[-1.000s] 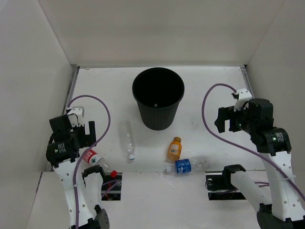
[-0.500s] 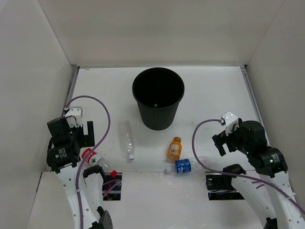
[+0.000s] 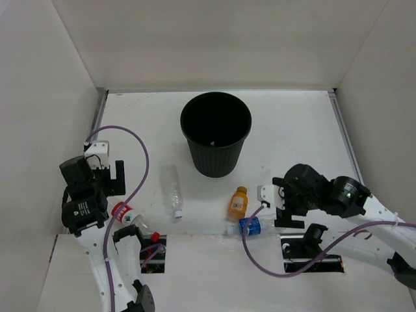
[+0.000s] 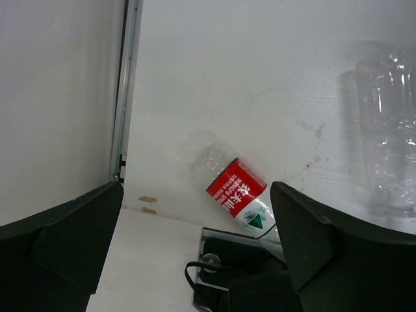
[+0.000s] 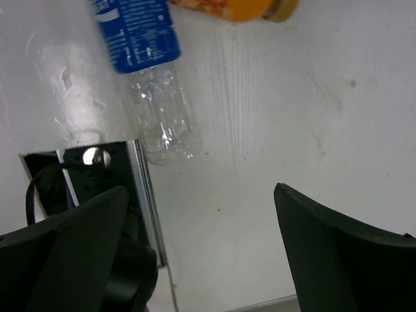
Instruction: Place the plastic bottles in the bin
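We count 4 plastic bottles lying on the surface (image 3: 292, 130): clear ribbed bottle (image 3: 173, 190), orange bottle (image 3: 238, 202), blue-labelled bottle (image 3: 250, 226), red-labelled bottle (image 4: 235, 193) | 1 bin (image 3: 214, 159), round, black, tapered, upright behind them | left end effector (image 4: 196, 188) released, empty | right end effector (image 5: 201, 190) released, empty

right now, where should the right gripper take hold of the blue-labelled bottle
I'd grip the blue-labelled bottle at its label band, mid-body, coming straight down with the open right gripper closing across its width. It lies on its side, so both flanks look free there; the orange bottle lies close by the cap end.
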`<state>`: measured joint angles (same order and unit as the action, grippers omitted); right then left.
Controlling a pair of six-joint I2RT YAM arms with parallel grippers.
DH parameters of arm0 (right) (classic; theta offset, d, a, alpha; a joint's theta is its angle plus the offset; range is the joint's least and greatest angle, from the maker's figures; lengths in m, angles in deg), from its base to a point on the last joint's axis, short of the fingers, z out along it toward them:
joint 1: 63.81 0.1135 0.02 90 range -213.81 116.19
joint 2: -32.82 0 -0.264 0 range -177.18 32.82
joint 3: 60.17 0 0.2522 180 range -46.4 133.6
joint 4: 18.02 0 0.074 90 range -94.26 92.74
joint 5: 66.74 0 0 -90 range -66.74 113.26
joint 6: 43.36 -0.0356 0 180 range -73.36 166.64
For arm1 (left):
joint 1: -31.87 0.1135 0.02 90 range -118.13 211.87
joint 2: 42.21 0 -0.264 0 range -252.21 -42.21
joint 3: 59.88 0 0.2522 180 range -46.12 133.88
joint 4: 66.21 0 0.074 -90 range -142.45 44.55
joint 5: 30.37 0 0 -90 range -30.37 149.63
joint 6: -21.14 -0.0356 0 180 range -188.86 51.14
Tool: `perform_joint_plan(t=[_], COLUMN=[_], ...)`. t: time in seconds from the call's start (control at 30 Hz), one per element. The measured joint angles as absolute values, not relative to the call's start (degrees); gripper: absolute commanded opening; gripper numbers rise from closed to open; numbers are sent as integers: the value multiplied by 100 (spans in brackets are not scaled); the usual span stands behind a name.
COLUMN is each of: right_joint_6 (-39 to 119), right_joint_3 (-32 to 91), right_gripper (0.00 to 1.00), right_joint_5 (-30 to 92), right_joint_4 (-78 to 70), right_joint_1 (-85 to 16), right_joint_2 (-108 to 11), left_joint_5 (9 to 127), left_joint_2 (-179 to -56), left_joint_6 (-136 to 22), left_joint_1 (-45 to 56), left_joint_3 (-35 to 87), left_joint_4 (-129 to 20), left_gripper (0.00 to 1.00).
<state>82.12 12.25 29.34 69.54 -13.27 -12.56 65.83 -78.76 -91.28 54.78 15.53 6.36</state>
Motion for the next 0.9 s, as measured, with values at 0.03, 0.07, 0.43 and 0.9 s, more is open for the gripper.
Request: perform_joint_plan(t=[0.03,0.07,0.43,0.9], right_joint_6=[8339,8424,8300,7205], right_joint_3=[1218,1203,906,318], right_gripper=[100,100,100,99], right_joint_5=[2902,2899,3144,3212], right_joint_4=[6972,6968,5361,3921], right_joint_1=[-1032,-800,531,1403], right_joint_2=[-1357,-1438,-3704,-4703], left_joint_5=[6583,6583,6585,6600], left_joint_2=[-7876,-7876,-8337,-8440], left_joint_6=[-9156,-9180,-9383,-9593], left_joint_1=[5478,5478,5474,5522], left_joint_3=[1577,1601,2211,2703], left_joint_4=[605,574,-103,-597], left_gripper=[100,100,100,100])
